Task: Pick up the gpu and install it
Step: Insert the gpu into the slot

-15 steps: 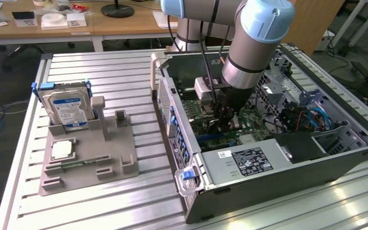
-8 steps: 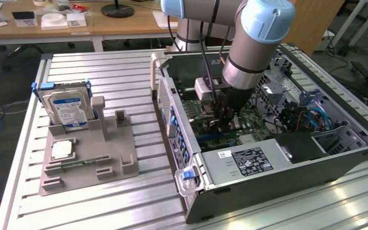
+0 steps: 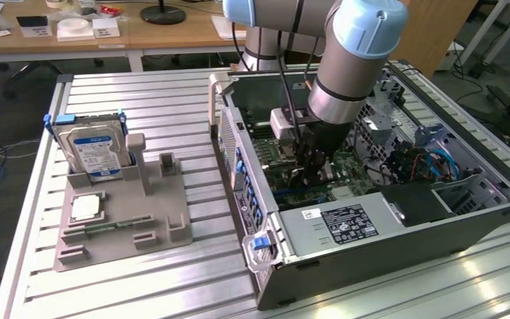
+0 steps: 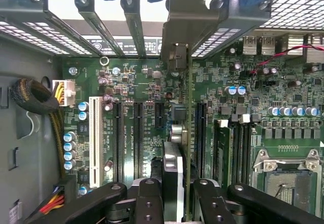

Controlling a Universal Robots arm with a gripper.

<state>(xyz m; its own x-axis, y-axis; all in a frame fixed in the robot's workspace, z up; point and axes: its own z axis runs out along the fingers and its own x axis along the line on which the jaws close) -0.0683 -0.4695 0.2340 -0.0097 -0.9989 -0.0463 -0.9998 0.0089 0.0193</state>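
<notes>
Standing well apart from the hand, at the exterior view's left, a grey holder (image 3: 122, 226) rests on the slatted metal table (image 3: 149, 100) and carries an upright hard drive (image 3: 95, 149) with a blue-white label, with a small square CPU chip (image 3: 88, 207) lying flat just in front of it. Further right, the open computer case (image 3: 397, 246) lies on its side, and the arm (image 3: 352, 66) reaches down into it from above, with the hand (image 3: 311, 163) low over the motherboard (image 4: 142, 82) and the boxy power supply (image 3: 344, 222) near it at the case's front edge. In the wrist view, a yellow and black cable bundle (image 4: 55, 112) runs along the case wall, far to one side of the hand. Closer in come a long white slot (image 4: 94, 138) and then two black slots (image 4: 117, 138). The hand (image 4: 178, 196) is pinched on the gpu (image 4: 172, 163), its two dark fingers (image 4: 147, 198) pressed against the card's flat sides. The card stands on edge over the board, its pale metal end pointing away from the hand toward the case's rear openings. Whether its lower edge sits in a slot cannot be told. Beyond the hand on the far side lies the open CPU socket (image 4: 291, 181).
</notes>
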